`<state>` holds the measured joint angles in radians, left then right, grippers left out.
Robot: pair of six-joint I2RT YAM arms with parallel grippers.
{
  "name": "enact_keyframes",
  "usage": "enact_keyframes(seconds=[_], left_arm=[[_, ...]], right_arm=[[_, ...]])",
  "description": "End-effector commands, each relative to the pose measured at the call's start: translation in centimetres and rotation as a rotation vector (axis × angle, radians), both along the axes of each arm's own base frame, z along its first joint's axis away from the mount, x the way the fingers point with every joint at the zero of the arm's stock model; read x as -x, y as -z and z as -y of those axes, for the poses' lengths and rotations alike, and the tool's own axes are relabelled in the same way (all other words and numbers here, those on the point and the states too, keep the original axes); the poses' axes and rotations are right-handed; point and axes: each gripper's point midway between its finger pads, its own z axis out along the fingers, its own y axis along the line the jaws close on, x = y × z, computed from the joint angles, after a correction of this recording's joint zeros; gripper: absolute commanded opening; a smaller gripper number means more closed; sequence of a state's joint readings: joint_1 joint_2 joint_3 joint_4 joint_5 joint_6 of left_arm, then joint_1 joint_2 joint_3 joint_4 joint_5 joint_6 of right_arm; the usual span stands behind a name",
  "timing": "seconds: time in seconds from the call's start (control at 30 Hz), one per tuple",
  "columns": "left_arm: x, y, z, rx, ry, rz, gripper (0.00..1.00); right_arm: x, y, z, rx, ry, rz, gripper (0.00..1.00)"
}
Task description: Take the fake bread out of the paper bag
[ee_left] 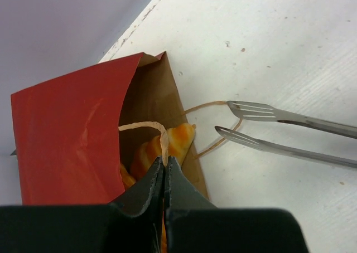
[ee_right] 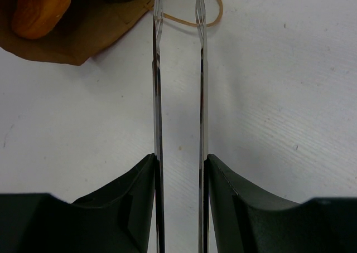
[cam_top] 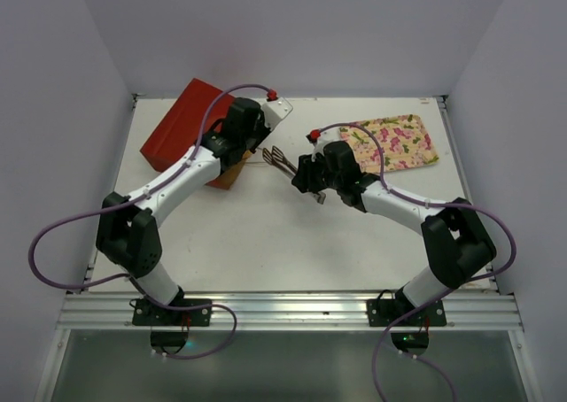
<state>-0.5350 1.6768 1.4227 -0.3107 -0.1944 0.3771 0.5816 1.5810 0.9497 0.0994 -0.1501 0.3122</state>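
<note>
Two arms reach over the white tabletop [cam_top: 266, 234] in the top view. The red paper bag [cam_top: 177, 127] lies at the upper left of that frame, its open mouth turned toward the centre. The left pincer [ee_left: 165, 161] sits at the mouth with its jaws pressed together, nipping one thin tan handle [ee_left: 139, 126] of the bag between the tips. In the left wrist view this handle comes out from behind the red panel's edge, runs right and bends down into the pinch. The fake bread [ee_left: 174, 141], orange with paler stripes, shows inside the mouth just behind those tips, lying within the bag. A second handle loop [ee_left: 205, 105] rests flat on the tabletop just right of the mouth.

The right pincer [ee_right: 179, 159], near the centre of the top view, holds a pair of metal tongs [ee_right: 157, 97]. Its fingers press on the outer sides of the two arms, which stand narrowly apart. The tong tips lie over the second handle loop, close to the bag's mouth and short of the bread. A pink-flowered tray [cam_top: 390, 143] lies at the upper right of the top view, well apart from the bag.
</note>
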Motion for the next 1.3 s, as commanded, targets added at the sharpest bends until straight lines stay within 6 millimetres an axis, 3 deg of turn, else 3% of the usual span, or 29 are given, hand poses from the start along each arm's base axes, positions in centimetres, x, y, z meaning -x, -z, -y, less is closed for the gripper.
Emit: enact_keyframes(seconds=[0.0, 0.23, 0.37, 0.57, 0.8, 0.97, 1.27], left_arm=[[2.2, -3.7, 1.7, 0.04, 0.095, 0.067, 0.0], [5.3, -4.5, 0.7, 0.082, 0.087, 0.049, 0.0], [6.3, -3.5, -1.0, 0.057, 0.029, 0.035, 0.0], [7.0, -2.2, -3.6, 0.0, -0.074, 0.023, 0.0], [8.3, -2.2, -6.5, -0.004, -0.219, 0.033, 0.0], [9.2, -2.0, -6.8, 0.02, -0.218, 0.021, 0.0], [10.1, -2.0, -9.1, 0.023, -0.307, 0.083, 0.0]], right_arm=[[-0.5, -1.7, -0.7, -0.036, -0.027, 0.068, 0.44], [-0.7, -1.4, -0.3, -0.02, -0.01, 0.073, 0.44], [-0.7, -1.6, -0.1, -0.014, -0.004, 0.086, 0.44], [-0.7, -1.4, -0.4, -0.018, -0.022, 0.081, 0.43], [-0.5, -1.1, -1.1, -0.043, -0.048, 0.066, 0.43], [0.0, -0.8, -1.9, -0.055, -0.085, 0.055, 0.44], [1.2, -1.5, -3.3, -0.086, -0.167, 0.074, 0.44]])
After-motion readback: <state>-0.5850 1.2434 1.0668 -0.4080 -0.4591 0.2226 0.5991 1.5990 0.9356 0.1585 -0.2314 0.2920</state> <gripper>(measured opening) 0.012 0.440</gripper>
